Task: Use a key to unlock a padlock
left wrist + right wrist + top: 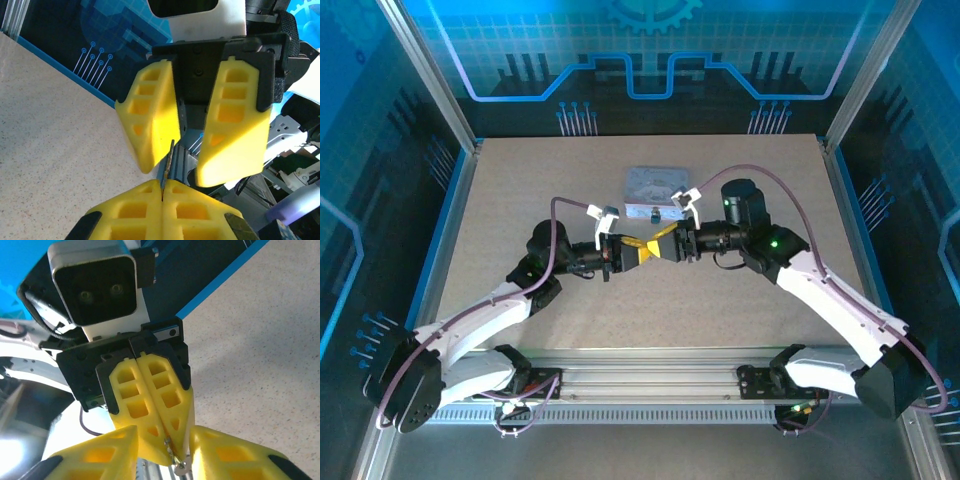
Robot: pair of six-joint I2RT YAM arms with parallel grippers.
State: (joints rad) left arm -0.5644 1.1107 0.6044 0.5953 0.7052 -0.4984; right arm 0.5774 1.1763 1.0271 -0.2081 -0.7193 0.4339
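Yellow fingers of the left tool (162,190) are squeezed tight on the key (170,156), a thin dark sliver poking out of the tips, up above the surface (520,200). The right tool (668,243) is partly open, one finger on each side of the key. The padlock (655,213) seems to lie by the grey tin (650,185). If the right tool grabs crooked, the key could twist and drop.

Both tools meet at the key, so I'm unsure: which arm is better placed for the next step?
Right. The right tool is open with a finger on each side of the key, which the left tool pinches shut. Closing it would likely take the key.
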